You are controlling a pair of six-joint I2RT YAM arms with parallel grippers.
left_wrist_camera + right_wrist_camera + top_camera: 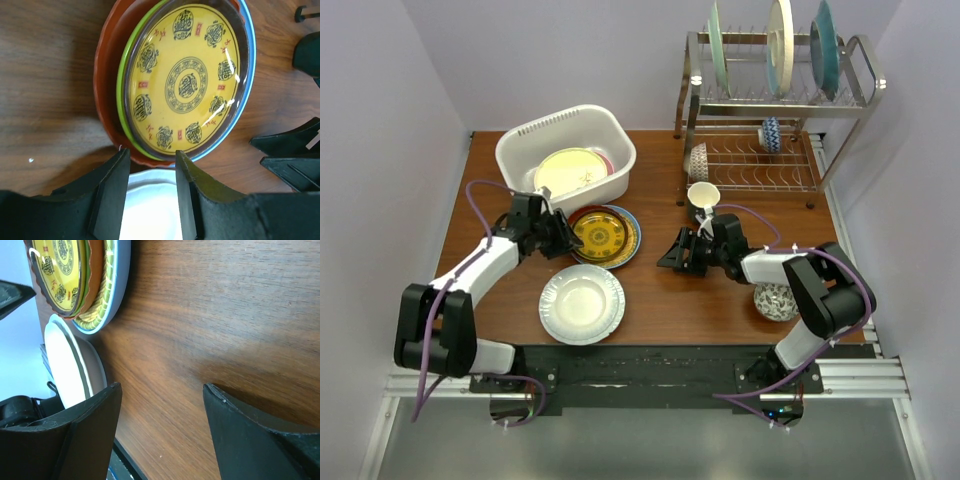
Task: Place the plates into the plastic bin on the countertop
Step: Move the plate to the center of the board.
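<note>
Plastic bin (525,150): sits on the bench (660,310), mouth up. Its long axis runs across the bench, with the right end turned slightly away from the arms. A cream plate (570,170) lies tilted inside it, and the edge of a dark red plate (607,163) shows at that plate's right.

Stack of plates (605,236): flat, face up, just in front of the bin's near right corner. The yellow patterned plate (187,80) is on top, with a lime plate (121,85), a red-brown plate (105,65) and a light blue plate (248,75) showing as rims beneath. They are round, so no long axis applies.

White plate (582,304): flat, face up, in front of the bin and the stack, near the bench edge.

Left tool (570,240): in front of the bin, at the stack's left rim. It is set to a moderate gap with nothing between the fingers, and its tips are above the red-brown rim.

Right tool (670,252): in front and right of the bin, pointing at the stack. It is spread wide and empty, clear of the light blue rim.

Surroundings: a dark green cup with a pale inside (703,195) stands right of the bin. A steel dish rack (770,165) stands farther right. Its upper tier holds three upright plates (780,40) on edge, and small patterned bowls (698,160) sit lower down. Another patterned bowl (775,300) sits by the right arm.
</note>
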